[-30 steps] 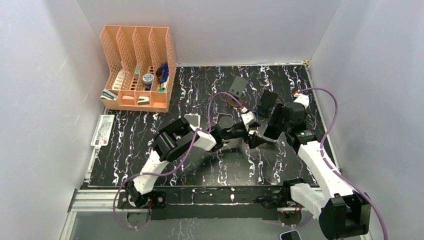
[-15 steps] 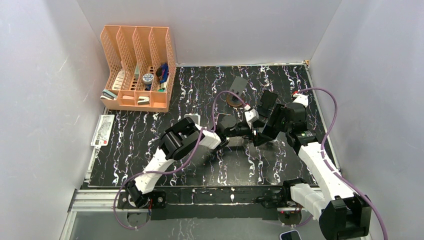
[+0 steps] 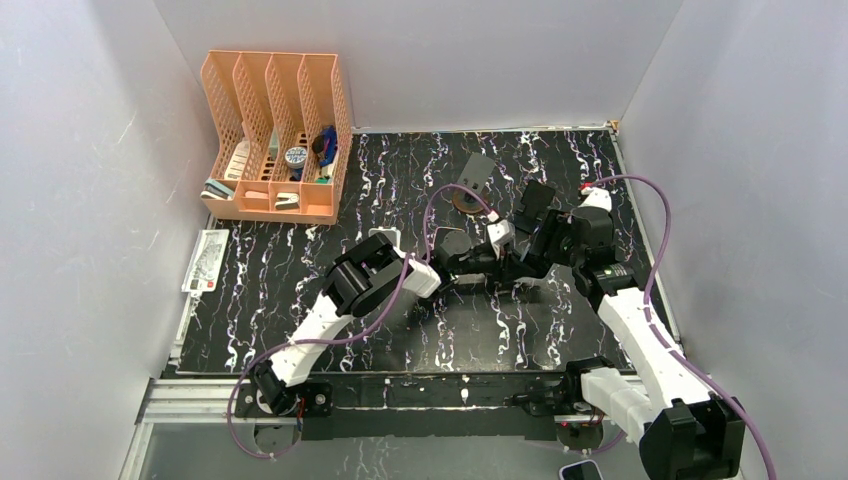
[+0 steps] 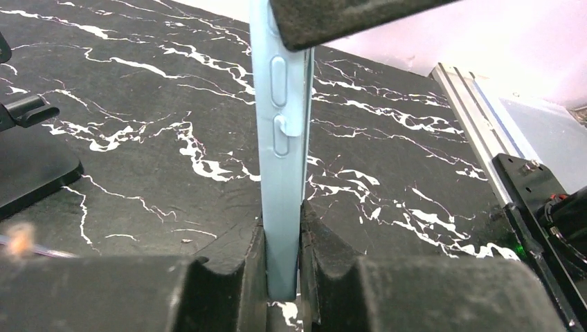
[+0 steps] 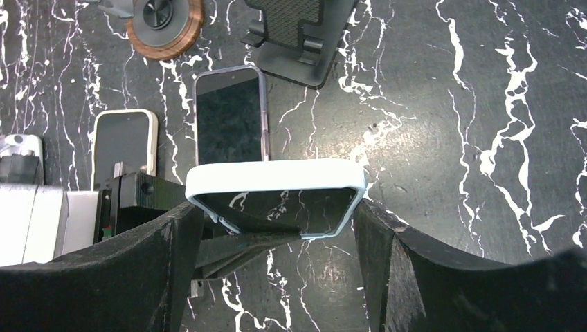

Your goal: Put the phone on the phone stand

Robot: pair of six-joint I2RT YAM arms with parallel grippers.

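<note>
Left wrist view: the left gripper (image 4: 282, 238) has its jaws drawn in tight on the phone (image 4: 280, 138). It pinches face and back near one end, so the slab stands edge-on between the pads. At the other end the right gripper (image 5: 277, 214) spans the phone's width (jaws set wide, pads against both long edges), so both arms have it at once, held above the table (image 5: 450, 138). Beyond it lie a purple-edged phone (image 5: 228, 114) and a cream-cased phone (image 5: 123, 149). Farther out is the phone stand (image 5: 294, 41), black and apart from the held phone, with a round wooden base (image 5: 163, 21) beside it. I judge the phone stiff and fairly light, its pale blue case grippy enough, its glass the fragile part. A pinch at one end may let it swing. Holding clear of the side buttons (image 4: 279, 72) and leaving the lower edge free for the stand's lip seems wise.
</note>
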